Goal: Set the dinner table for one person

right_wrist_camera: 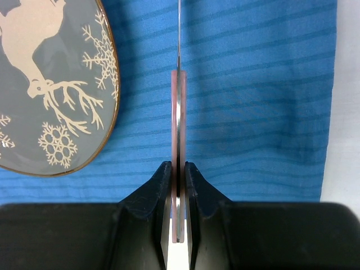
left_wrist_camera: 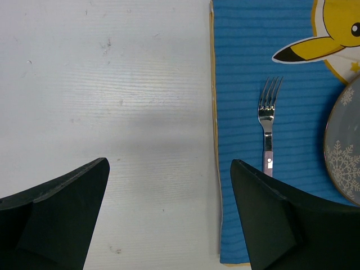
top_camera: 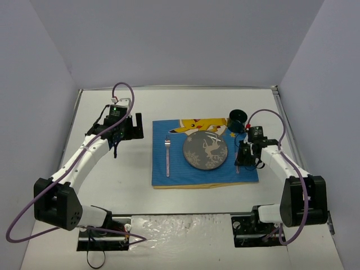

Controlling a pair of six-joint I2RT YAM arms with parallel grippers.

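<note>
The white dinner table (top_camera: 112, 185) carries a blue cartoon-print placemat (top_camera: 174, 175). On the mat lie a grey plate with a reindeer print (top_camera: 205, 152) and, left of it, a pink-handled fork (top_camera: 167, 151). My right gripper (right_wrist_camera: 178, 166) is shut on the pink handle of a knife (right_wrist_camera: 178, 112), held edge-on over the mat (right_wrist_camera: 259, 112), just right of the plate (right_wrist_camera: 50, 84). My left gripper (left_wrist_camera: 169, 163) is open and empty above bare table (left_wrist_camera: 112, 84), left of the mat's edge (left_wrist_camera: 242, 84) and the fork (left_wrist_camera: 269, 118).
A dark cup (top_camera: 238, 120) stands at the mat's far right corner, close behind my right gripper (top_camera: 242, 160). My left gripper (top_camera: 115, 147) hovers left of the mat. Grey walls enclose the table on three sides.
</note>
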